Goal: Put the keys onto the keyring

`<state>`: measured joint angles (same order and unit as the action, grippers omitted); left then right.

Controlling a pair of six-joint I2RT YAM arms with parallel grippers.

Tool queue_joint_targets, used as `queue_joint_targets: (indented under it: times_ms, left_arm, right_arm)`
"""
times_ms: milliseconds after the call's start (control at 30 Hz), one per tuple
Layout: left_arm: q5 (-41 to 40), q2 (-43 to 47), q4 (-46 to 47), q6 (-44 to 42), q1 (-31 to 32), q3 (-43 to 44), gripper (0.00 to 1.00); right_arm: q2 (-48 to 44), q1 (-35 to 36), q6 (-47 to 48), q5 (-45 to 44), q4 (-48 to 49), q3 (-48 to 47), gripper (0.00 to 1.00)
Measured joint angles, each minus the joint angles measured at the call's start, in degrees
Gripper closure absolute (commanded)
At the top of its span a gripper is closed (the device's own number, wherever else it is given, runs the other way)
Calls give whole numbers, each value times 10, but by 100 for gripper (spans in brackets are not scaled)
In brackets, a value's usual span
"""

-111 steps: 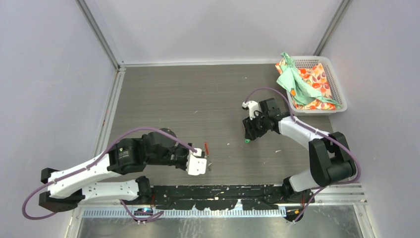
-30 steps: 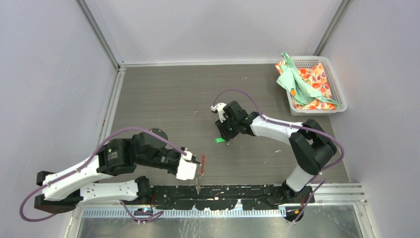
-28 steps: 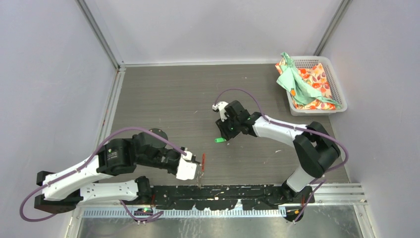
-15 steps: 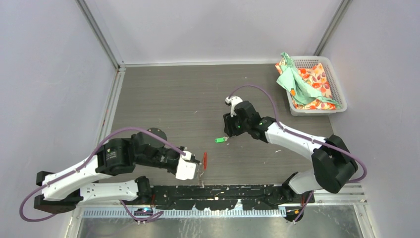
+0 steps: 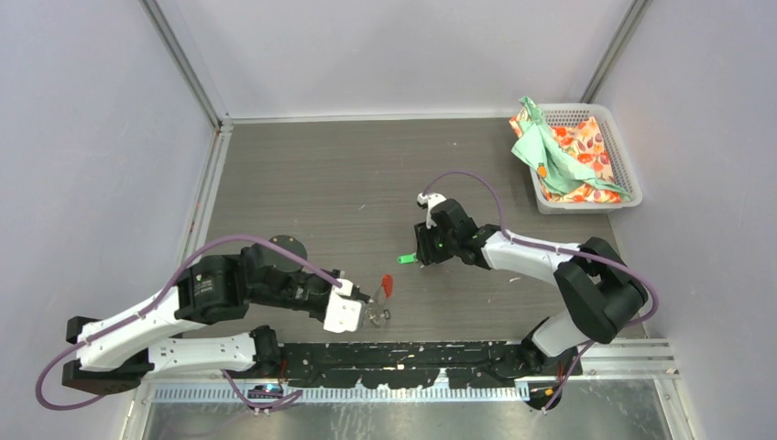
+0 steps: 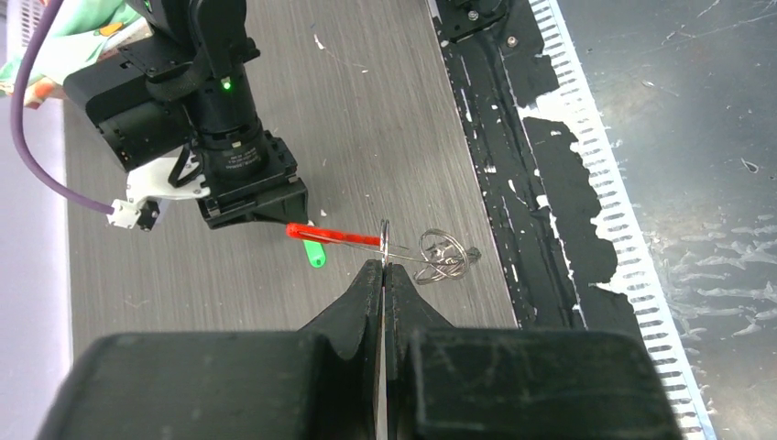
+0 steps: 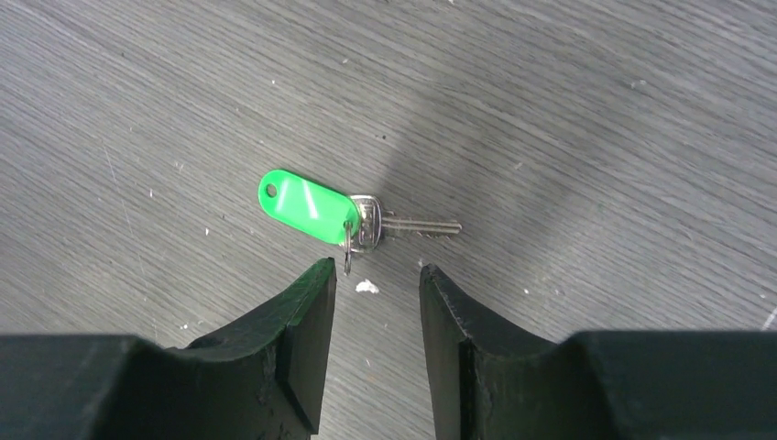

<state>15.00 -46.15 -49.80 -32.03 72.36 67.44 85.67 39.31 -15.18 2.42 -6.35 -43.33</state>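
The left claw (image 6: 383, 268) is pinched tight on the thin ring of the keyring (image 6: 386, 240), its red tab (image 6: 334, 236) pointing towards the other arm; the right claw (image 7: 377, 275) stands about half open and empty, poised over the green-tagged key (image 7: 355, 218), which lies flat on the counter (image 7: 596, 137) just ahead of its fingertips.

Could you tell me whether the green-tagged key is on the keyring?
Off: the key lies loose on the table; the keyring is pinched in the left gripper.
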Motion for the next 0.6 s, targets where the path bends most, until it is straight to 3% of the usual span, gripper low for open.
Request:
queue_joint_targets:
  times_ms: [467,600]
  left_arm:
    - [0,0,0,-12,0,0,100]
    - [0,0,0,-12,0,0,100]
  right_arm:
    - [52,11,-14,13,61,1,68]
    - [52,11,-13,13,68,5,76]
